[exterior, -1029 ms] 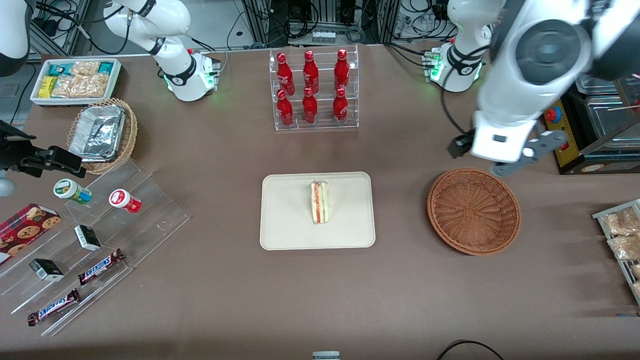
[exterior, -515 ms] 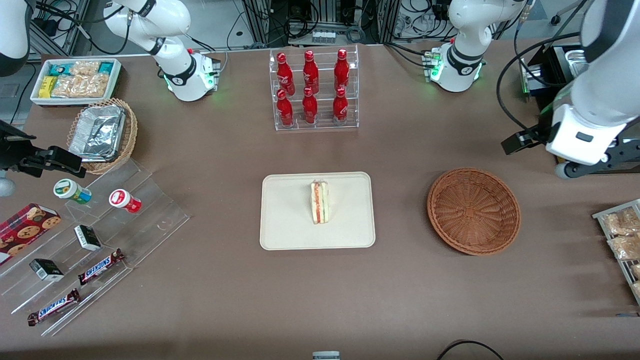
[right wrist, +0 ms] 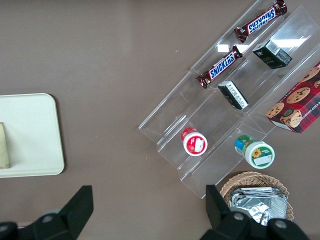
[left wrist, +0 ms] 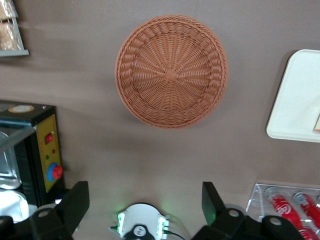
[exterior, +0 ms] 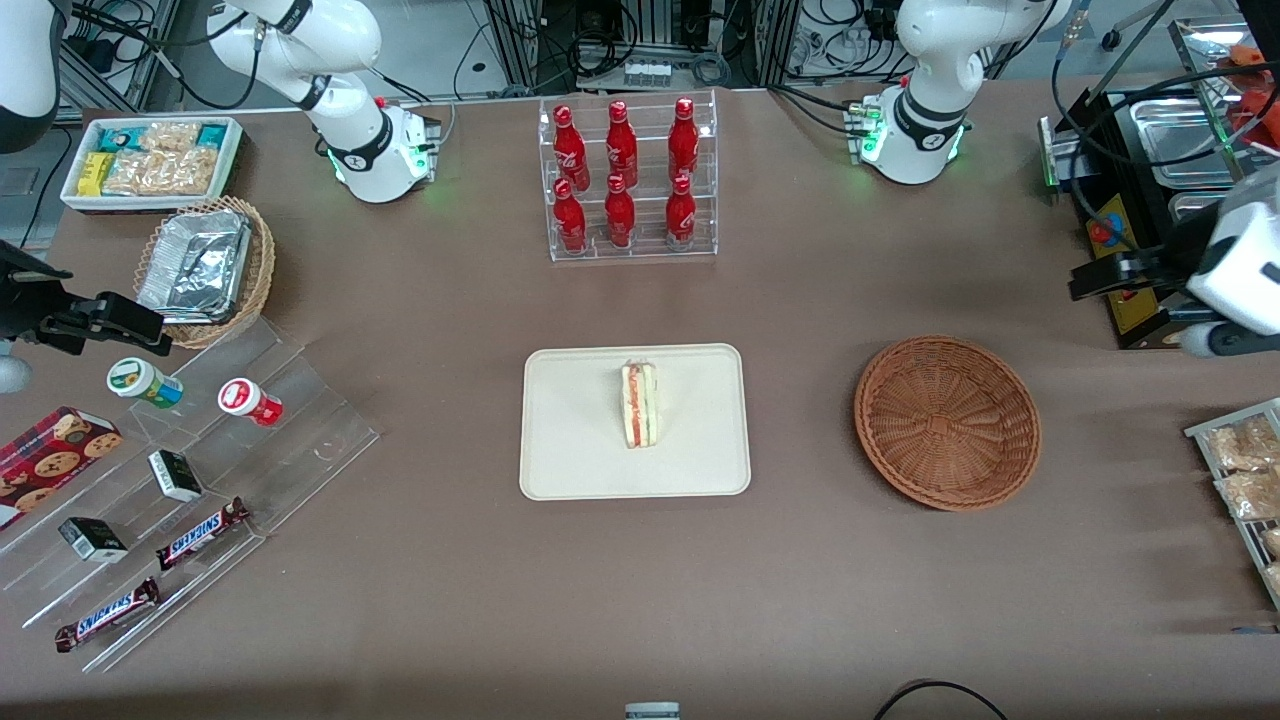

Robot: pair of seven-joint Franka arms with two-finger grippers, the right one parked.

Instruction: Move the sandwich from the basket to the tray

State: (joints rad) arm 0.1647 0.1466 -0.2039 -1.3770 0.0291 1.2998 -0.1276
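Front view: the claw (exterior: 1200, 335) hangs above the worktop (exterior: 800, 600) at the working arm's end, next to a black box with a red button (exterior: 1125, 275). From this angle I cannot tell how its fingers stand. The basket (exterior: 947, 422) sits on the worktop near the claw, nearer to the camera and toward the parked arm's end; nothing lies in it. The tray (exterior: 580, 440) lies well apart from the claw, past the basket toward the parked arm's end. The sandwich (exterior: 639, 404) rests on the tray near its middle, its red and green filling edge showing. A clear rack of red bottles (exterior: 625, 180) stands farther from the camera than the tray.

Left wrist view: the claw (left wrist: 145, 210) has its two black fingers (left wrist: 75, 202) spread wide apart with nothing between them. The basket (left wrist: 171, 71) lies below the claw on the brown worktop, and a rounded corner of the tray (left wrist: 295, 100) shows well off to one side of it.
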